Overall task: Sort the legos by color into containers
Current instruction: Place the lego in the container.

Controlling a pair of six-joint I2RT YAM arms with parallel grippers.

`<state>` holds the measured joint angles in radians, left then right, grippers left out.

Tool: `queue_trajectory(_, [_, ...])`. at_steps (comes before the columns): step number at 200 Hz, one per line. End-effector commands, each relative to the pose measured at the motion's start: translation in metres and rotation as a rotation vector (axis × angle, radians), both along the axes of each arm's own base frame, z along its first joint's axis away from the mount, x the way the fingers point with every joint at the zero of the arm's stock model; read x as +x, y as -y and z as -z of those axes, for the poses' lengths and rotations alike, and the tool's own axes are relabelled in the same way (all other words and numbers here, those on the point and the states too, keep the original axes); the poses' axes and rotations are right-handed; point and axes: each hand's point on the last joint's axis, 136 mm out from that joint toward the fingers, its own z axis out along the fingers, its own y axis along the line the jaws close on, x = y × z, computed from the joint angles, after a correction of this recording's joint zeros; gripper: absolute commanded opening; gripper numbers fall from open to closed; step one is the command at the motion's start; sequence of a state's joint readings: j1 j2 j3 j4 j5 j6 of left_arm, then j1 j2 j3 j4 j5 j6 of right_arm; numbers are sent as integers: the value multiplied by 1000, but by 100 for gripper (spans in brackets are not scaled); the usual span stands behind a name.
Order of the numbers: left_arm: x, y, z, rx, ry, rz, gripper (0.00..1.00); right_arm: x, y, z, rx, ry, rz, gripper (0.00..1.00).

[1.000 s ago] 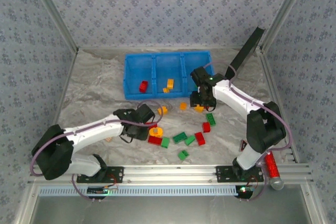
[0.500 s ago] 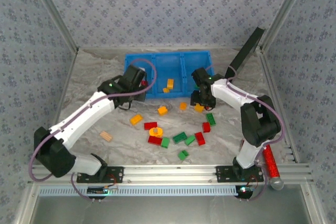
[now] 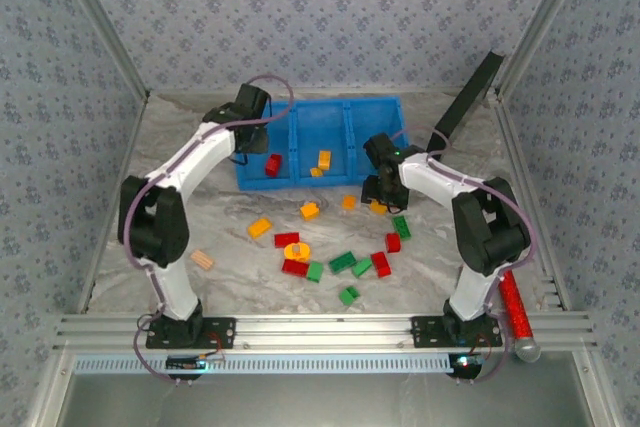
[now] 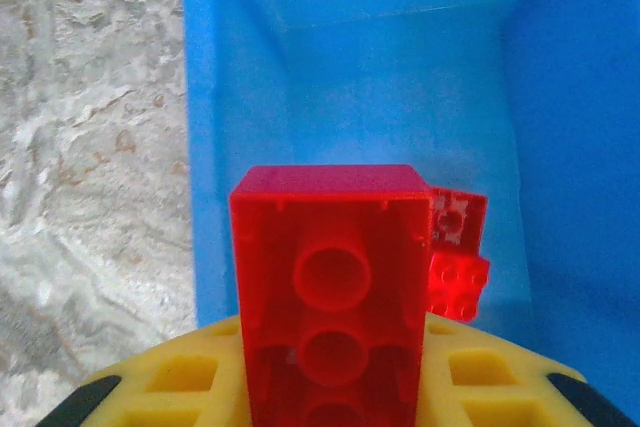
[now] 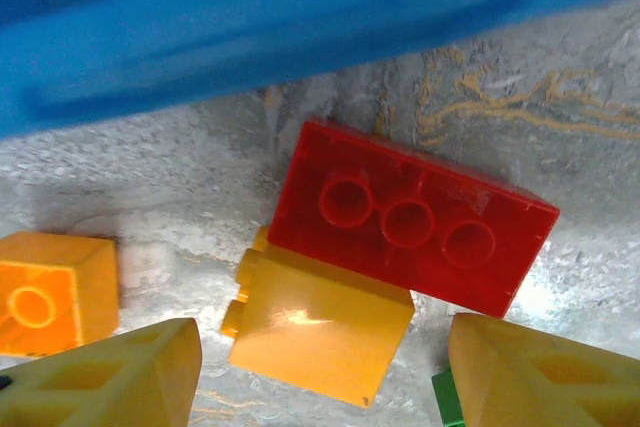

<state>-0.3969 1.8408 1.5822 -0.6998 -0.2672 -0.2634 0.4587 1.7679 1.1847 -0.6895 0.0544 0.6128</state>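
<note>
Upper centre of the top view: the left gripper (image 3: 247,125) is hanging over the left compartment of the blue bin (image 3: 320,105), jaws clamped on a held red brick (image 4: 330,277). A loose red brick (image 4: 458,257) is lying inside that compartment. The right gripper (image 5: 325,372) is hovering with its jaws apart around an orange-yellow brick (image 5: 320,317), which is touching a flat red brick (image 5: 410,217) on the tabletop (image 5: 580,147) just below the bin.

left gripper (image 3: 243,137) with red brick (image 4: 330,277) | table → over blue bin (image 3: 370,107)

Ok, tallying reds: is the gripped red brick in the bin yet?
Not yet: left gripper holds the red brick above the bin's left compartment.
</note>
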Motion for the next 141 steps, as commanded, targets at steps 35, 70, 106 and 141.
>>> queue_trajectory(35, [16, 17, 42, -28, -124, 53, 27, -12, -3, 24, -2, -61, 34, 67])
queue_trajectory(70, [10, 28, 72, -69, -201, 63, 29, -12, -4, 31, -11, -76, 30, 63])
queue_trajectory(106, [3, 30, 89, -73, -238, 63, 35, -11, -5, 35, -14, -83, 24, 55])
queue_trajectory(141, [-4, 33, 89, -77, -248, 78, 47, -12, -5, 28, -27, -81, 1, 40])
